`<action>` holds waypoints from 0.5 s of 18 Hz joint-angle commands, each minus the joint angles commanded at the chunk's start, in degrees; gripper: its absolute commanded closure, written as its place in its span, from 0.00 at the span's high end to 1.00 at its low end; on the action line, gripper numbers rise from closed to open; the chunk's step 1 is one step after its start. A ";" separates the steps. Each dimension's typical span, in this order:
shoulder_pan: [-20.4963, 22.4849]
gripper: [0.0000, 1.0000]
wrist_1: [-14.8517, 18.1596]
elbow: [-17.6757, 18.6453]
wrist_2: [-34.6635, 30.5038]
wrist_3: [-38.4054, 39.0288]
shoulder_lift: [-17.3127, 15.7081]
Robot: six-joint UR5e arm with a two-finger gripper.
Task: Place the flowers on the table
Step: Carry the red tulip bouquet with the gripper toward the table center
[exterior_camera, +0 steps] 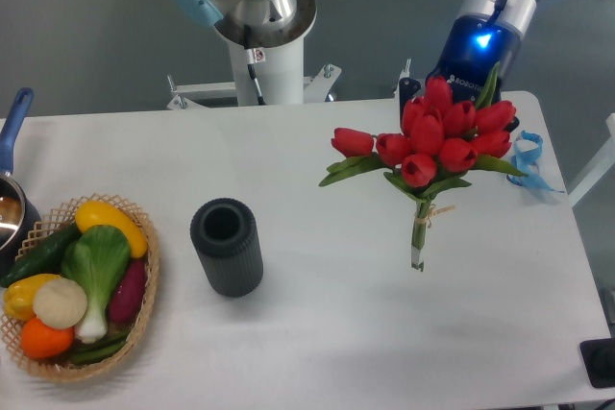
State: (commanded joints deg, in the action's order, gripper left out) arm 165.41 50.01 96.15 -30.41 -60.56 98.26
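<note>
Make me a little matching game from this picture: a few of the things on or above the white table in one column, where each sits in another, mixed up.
Things:
1. bunch of red tulips with green stems
2. dark ribbed cylindrical vase
3. round wicker basket of colourful vegetables
4. light blue ribbon

Places:
A. near the table's right edge, beside the blooms
B. front left corner of the white table
C. right of centre, held up in the arm's gripper
D. standing upright between the basket and the flowers

Pairs: 1-C, 2-D, 3-B, 4-A
</note>
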 joint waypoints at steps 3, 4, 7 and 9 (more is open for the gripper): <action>-0.17 0.39 -0.26 0.00 -3.59 -0.70 -0.09; -0.35 0.39 -0.18 -0.09 -4.65 -0.62 -0.09; -0.26 0.39 -0.26 0.00 -5.10 -0.62 -0.26; -0.26 0.39 -0.18 -0.09 -5.97 -0.53 -0.53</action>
State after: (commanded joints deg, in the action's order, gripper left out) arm 165.15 49.83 96.07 -36.38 -61.08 97.74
